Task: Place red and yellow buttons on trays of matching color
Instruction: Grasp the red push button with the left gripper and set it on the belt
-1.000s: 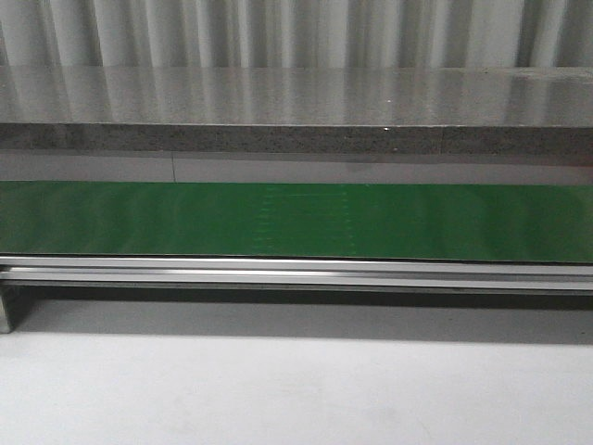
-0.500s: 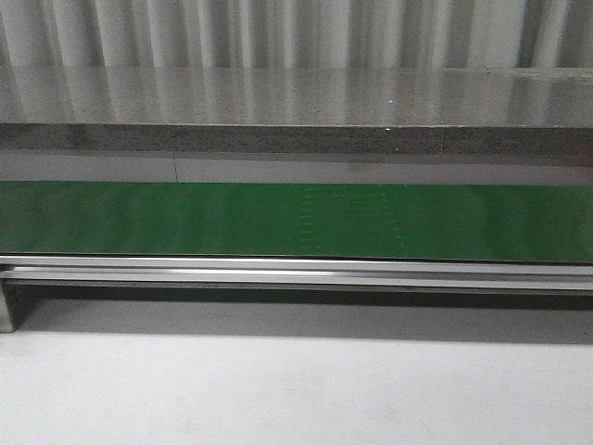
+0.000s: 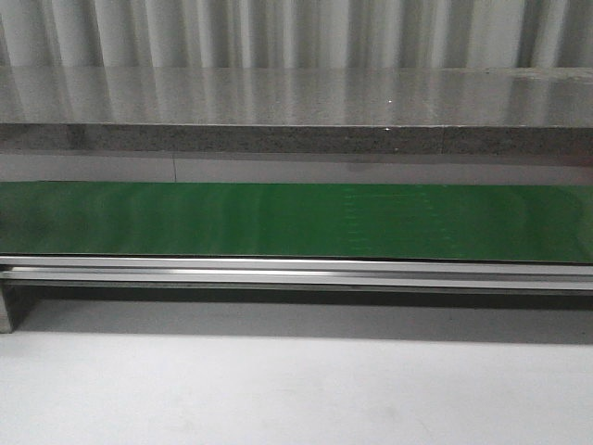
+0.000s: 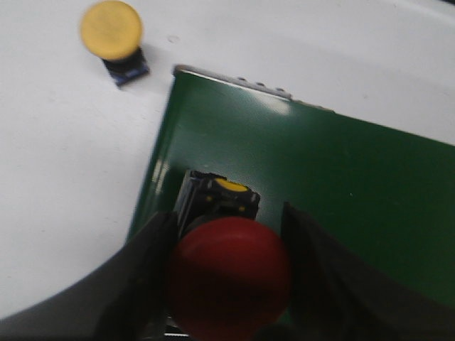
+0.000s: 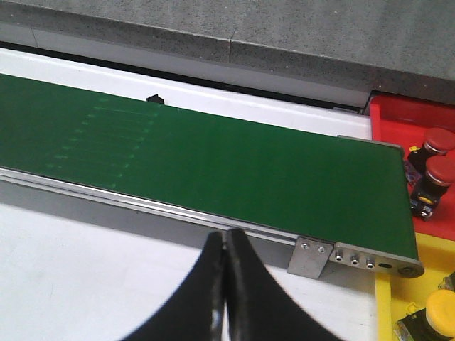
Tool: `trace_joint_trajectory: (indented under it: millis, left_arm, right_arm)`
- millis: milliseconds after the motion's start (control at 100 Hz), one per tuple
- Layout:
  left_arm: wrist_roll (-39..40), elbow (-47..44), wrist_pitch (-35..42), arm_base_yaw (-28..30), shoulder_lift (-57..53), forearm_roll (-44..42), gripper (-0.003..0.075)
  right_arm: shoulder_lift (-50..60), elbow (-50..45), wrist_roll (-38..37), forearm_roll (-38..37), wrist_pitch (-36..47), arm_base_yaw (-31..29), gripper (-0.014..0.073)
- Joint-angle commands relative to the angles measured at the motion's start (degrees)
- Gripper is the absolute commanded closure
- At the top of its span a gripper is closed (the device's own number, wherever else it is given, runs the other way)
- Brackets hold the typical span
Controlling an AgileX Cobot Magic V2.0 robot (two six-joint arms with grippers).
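Left gripper [image 4: 227,273] pinching red button [image 4: 229,277] over green belt [image 4: 341,185]; yellow button [image 4: 111,30] off the belt on white surface. Right gripper [image 5: 226,284] pressed together, holding nothing; red tray [image 5: 409,117] with two red buttons beyond belt's end.

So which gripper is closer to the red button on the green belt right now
Left. The left gripper has its fingers on either side of the red button on the green belt. The right gripper, closed, shows no such button nearby.

no readable text, labels or numbers
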State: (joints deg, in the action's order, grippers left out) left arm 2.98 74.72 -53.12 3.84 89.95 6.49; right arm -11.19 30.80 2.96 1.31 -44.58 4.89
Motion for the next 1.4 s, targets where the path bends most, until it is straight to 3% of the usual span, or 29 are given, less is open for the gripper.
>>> trace_joint_trajectory:
  millis: [0,300,560,630,730,800,1110,1390]
  left_arm:
    - [-0.02,-0.29,4.46,-2.10,-2.57,0.91,0.0556]
    - [-0.02,-2.32,4.24,-3.12,-1.73,0.91,0.0554]
    - [-0.02,-2.32,3.65,-3.12,0.40,0.91,0.0500]
    - [-0.02,-2.32,3.77,-3.12,0.54,0.91,0.0415]
    - [-0.02,-2.32,3.77,-3.12,0.64,0.91,0.0223]
    - [-0.02,-2.32,4.31,-3.12,0.64,1.66,0.0159]
    - [-0.15,3.63,8.53,-2.89,0.64,7.07,0.0155]
    - [1.89,10.61,6.13,4.16,4.49,5.60,0.0155]
  right_arm:
    - [-0.53,1.20,0.45,0.12,4.14,0.00,0.0659]
    - [-0.53,1.20,0.45,0.12,4.14,0.00,0.0659]
    - [-0.53,1.20,0.45,0.12,4.14,0.00,0.0659]
    - [-0.53,1.20,0.45,0.12,4.14,0.00,0.0659]
    - [-0.53,1.20,0.45,0.12,4.14,0.00,0.0659]
    - [-0.53,1.20,0.45,0.12,4.14,0.00,0.0659]
    - [-0.53,1.20,0.45,0.12,4.14,0.00,0.0659]
    - [-0.53,1.20,0.45,0.12,4.14,0.00,0.0659]
